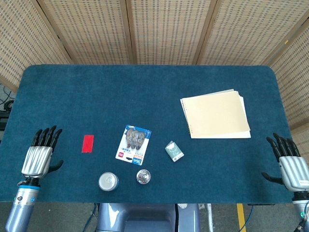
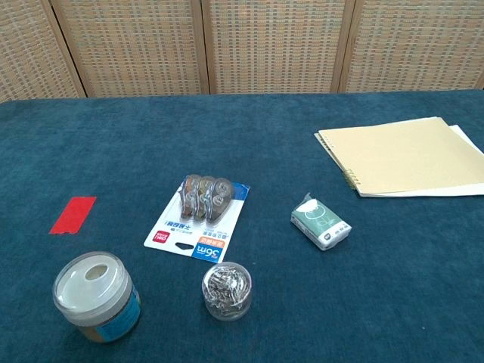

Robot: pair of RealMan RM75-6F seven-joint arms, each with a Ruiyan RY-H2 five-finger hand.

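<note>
My left hand (image 1: 39, 155) is held open above the blue table cover at the near left edge, fingers spread, holding nothing. My right hand (image 1: 289, 163) is held open above the table at the near right edge, also empty. Neither hand shows in the chest view. Between them lie a blister pack of correction tapes (image 1: 134, 143) (image 2: 198, 215), a small green-white box (image 1: 174, 151) (image 2: 321, 222), a clear tub of metal clips (image 1: 143, 176) (image 2: 227, 290) and a round jar with a white lid (image 1: 108, 181) (image 2: 96, 296). A red strip (image 1: 88, 143) (image 2: 73, 214) is nearest the left hand.
A tan spiral notebook (image 1: 216, 115) (image 2: 404, 156) on white sheets lies at the right, beyond the right hand. The blue cover (image 1: 145, 92) spans the table. Woven wooden screens (image 1: 169, 29) stand behind the far edge.
</note>
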